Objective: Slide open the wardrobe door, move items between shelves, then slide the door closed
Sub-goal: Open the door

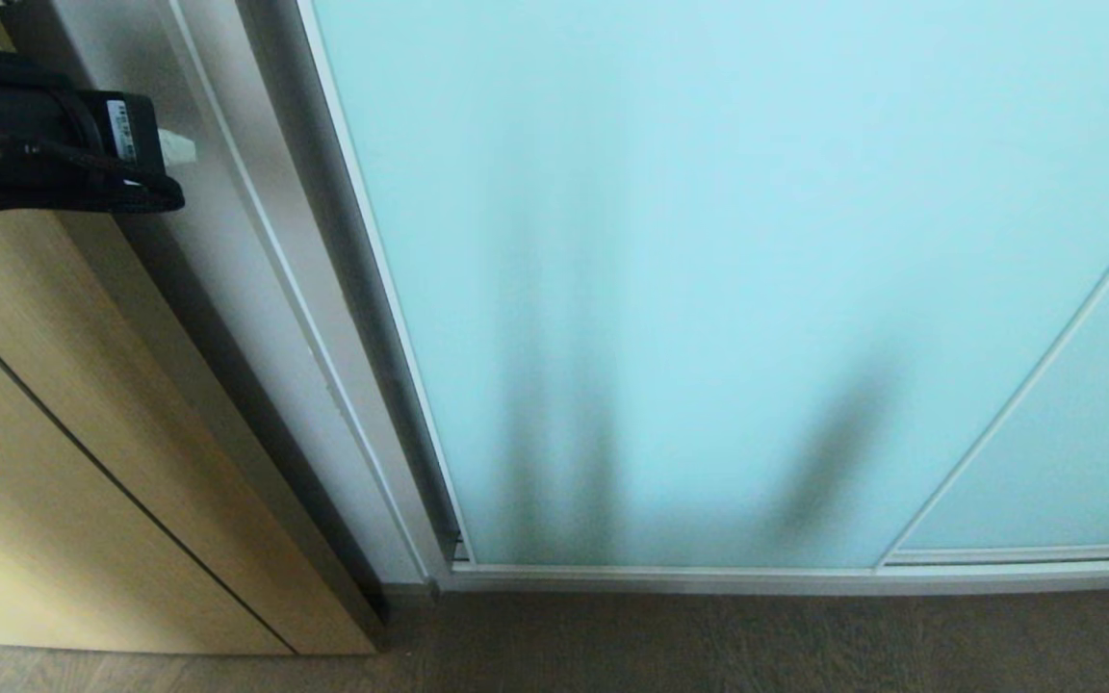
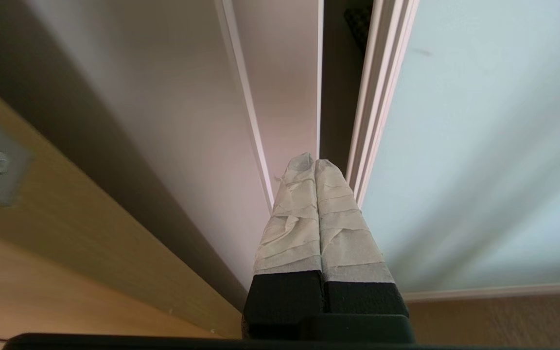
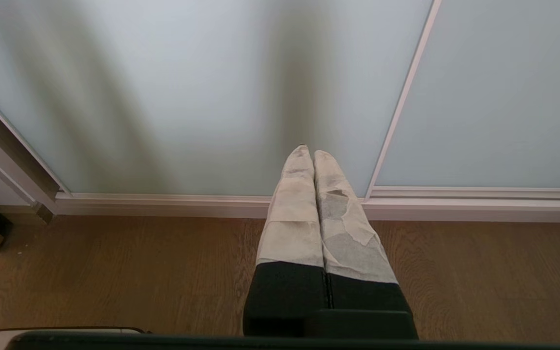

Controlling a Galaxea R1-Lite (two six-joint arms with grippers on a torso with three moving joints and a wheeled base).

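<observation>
The sliding wardrobe door [image 1: 728,269], frosted pale-blue glass in a slim white frame, fills the head view. My left gripper [image 2: 314,161] is shut, its taped fingers pressed together with nothing between them. Its tips point at a narrow dark gap [image 2: 337,97] between the door's frame edge [image 2: 375,107] and the white wardrobe side [image 2: 280,97]. In the head view that gripper [image 1: 175,147] is at the upper left. My right gripper [image 3: 307,151] is also shut and empty, low over the floor, facing the door [image 3: 187,97]. The items and shelves are hidden behind the door.
A tan wood door [image 1: 54,423] stands left of the wardrobe's white side panel [image 1: 256,318]. A second frosted panel [image 1: 1074,443] overlaps on the right. The bottom track [image 1: 757,577] meets the brown wood floor [image 3: 114,272].
</observation>
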